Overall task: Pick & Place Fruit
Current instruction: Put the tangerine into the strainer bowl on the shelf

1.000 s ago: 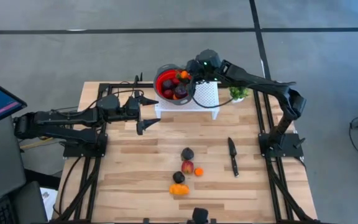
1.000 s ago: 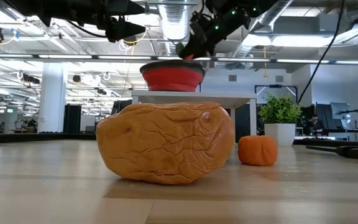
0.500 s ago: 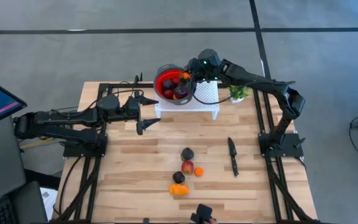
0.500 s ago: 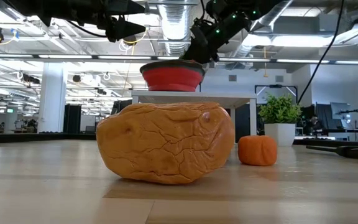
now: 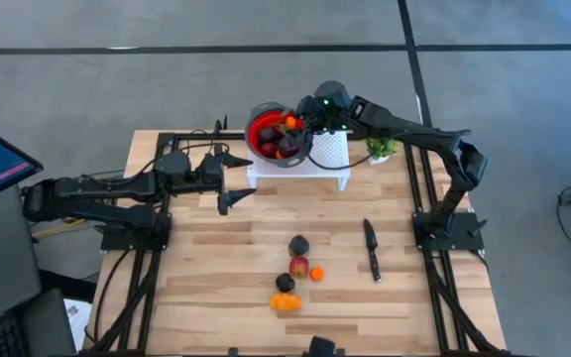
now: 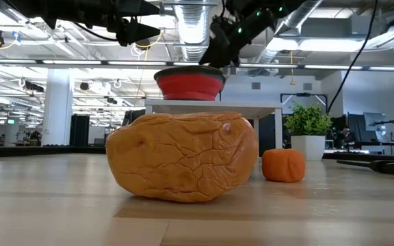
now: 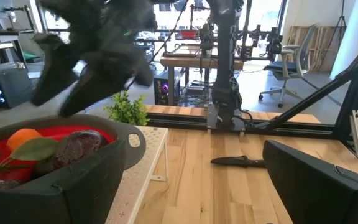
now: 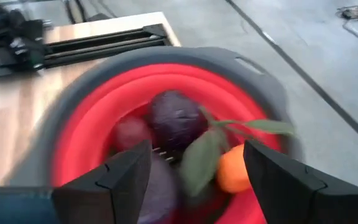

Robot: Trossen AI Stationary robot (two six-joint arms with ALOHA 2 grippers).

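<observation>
Fruit is split in two lots. First lot sits in the red collapsible bowl with dark grey rim (image 5: 277,136), which stands on the white perforated riser (image 5: 327,155) at the far edge of the worktop (image 5: 216,278), about mid-width. In the bowl: dark purple plums (image 8: 174,118), a small orange with green leaves (image 8: 234,168), and a darker red piece under them, blurred, can't tell what it is.

Second lot lies loose on the wooden slat worktop, near the front edge, about mid-width: dark purple plum (image 5: 299,244), red-yellow ball (image 5: 299,266) just in front of it, small orange ball (image 5: 317,274) just beside that, another dark plum (image 5: 285,284), and the larger wrinkled orange piece (image 5: 285,301) nearest the front edge. All close together, some touching.

Right claw (image 5: 300,124) hangs just over the bowl, fingers (image 8: 120,174) spread apart with nothing between them; fruit shows through the gap.

Left claw (image 5: 234,178) hovers over the worktop near the far-left corner, beside the riser, fingers parted and empty.

Black-handled knife (image 5: 371,248) lies flat on the right side of the worktop, well apart from the loose fruit. Small green potted plant (image 5: 379,150) stands at the far edge just right of the riser.
</observation>
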